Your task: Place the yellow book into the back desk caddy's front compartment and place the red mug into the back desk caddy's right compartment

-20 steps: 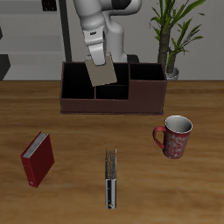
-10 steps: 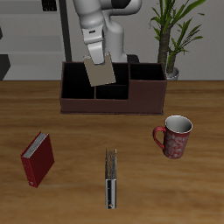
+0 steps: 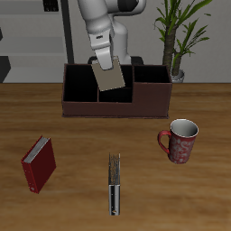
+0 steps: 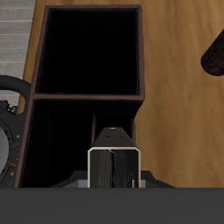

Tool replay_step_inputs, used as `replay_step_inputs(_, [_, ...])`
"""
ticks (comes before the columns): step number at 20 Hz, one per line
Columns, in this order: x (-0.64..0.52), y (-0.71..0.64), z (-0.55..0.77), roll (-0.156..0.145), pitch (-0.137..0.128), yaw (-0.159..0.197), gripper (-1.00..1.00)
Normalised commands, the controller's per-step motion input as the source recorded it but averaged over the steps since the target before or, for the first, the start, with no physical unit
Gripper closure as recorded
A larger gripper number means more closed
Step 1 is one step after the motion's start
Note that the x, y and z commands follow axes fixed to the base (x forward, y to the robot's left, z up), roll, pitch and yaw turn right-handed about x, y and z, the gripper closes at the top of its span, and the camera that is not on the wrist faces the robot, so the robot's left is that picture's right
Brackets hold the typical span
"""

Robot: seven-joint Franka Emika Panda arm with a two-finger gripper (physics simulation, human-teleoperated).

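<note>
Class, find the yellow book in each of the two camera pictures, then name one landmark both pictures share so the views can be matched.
Exterior view: the yellow book hangs tilted in the gripper, over the middle of the back desk caddy.
Wrist view: the book shows edge-on, straight ahead between the fingers, above the caddy's dark sections.
Shared landmark: the caddy's maroon-brown dividing wall.
</note>
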Motion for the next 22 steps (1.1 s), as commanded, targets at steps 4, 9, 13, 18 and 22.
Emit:
replay_step_inputs(4, [-0.04,0.09,-0.02,0.011,-0.003,0.008,1.00])
replay_step_inputs(9, [0.06,-0.15,-0.06,-0.027,0.020,-0.024,1.00])
replay_step_inputs(13, [0.10,-0.16,-0.20,-0.041,0.046,-0.036,1.00])
replay_step_inputs(18, [0.03,0.03,-0.14,-0.004,0.029,-0.016,1.00])
replay_step_inputs(22, [0.01,0.07,-0.03,0.005,0.009,-0.008,1.00])
